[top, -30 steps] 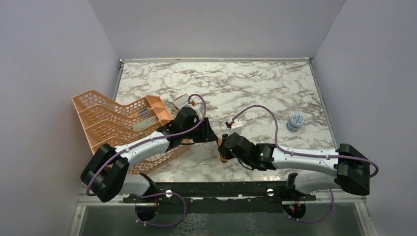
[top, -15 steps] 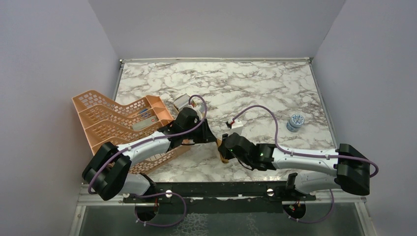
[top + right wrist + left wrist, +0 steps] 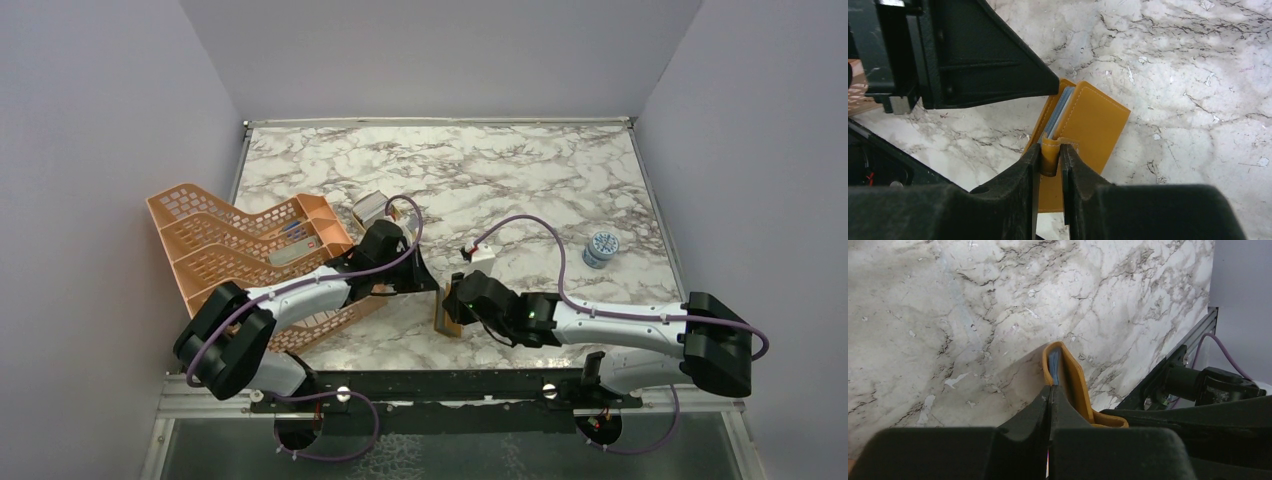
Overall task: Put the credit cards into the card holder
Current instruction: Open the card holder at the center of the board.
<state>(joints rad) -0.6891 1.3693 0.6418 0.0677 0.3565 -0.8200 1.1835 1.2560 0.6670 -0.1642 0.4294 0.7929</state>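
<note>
The mustard-orange card holder [image 3: 446, 320] stands on edge on the marble table near the front, half folded. Pale grey-blue layers show between its flaps [image 3: 1060, 113]; I cannot tell pockets from cards there. My right gripper [image 3: 1050, 156] is shut on its small snap tab, also seen from above [image 3: 453, 302]. My left gripper [image 3: 1050, 390] is shut on the holder's upper edge [image 3: 1068, 375], its tip at the corner [image 3: 433, 286]. A pale grey flat card-like piece [image 3: 288, 252] lies in the peach rack.
The big peach lattice rack [image 3: 215, 245] stands at the left, under my left arm. A small tan dish with pale contents [image 3: 368, 208] sits behind it. A small blue-white round jar [image 3: 600, 248] stands at the right. The table's front rail [image 3: 450, 385] is close below.
The card holder has swung so that more of its grey inside shows from above, a little left and nearer the front. The right gripper kept its hold, and the left one has just shut.
</note>
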